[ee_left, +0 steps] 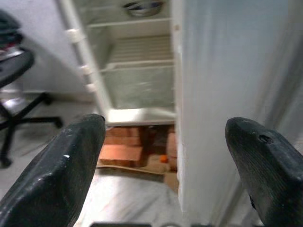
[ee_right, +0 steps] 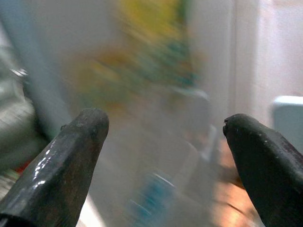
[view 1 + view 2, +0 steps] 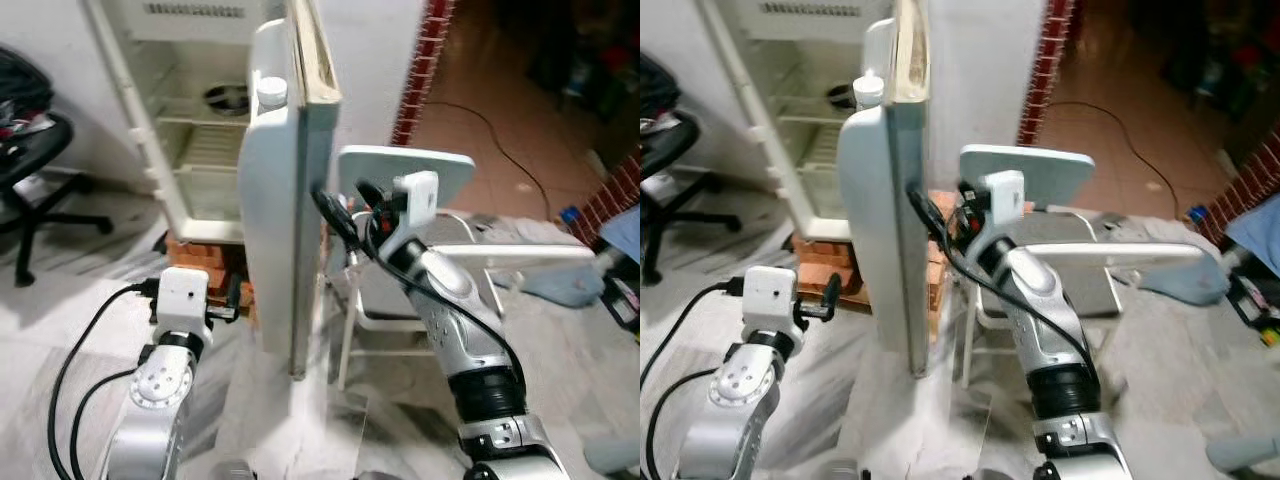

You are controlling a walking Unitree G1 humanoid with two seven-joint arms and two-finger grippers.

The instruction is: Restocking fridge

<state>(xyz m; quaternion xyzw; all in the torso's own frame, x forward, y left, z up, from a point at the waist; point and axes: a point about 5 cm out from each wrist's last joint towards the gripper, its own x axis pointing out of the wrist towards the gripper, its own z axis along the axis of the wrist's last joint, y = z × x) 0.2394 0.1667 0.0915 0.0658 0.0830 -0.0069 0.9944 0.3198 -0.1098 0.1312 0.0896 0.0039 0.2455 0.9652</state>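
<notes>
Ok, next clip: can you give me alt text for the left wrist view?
The left gripper, open with its two black fingers wide apart, faces the edge of an open white fridge door. Past it the fridge interior shows bare shelves and a metal bowl up top, with bricks underneath.

White fridge (image 3: 190, 120) ahead of me, raised on red bricks (image 3: 205, 255), its door (image 3: 285, 200) swung open edge-on toward me, wire shelves inside, white-capped bottle (image 3: 271, 92) in the door rack.
</notes>
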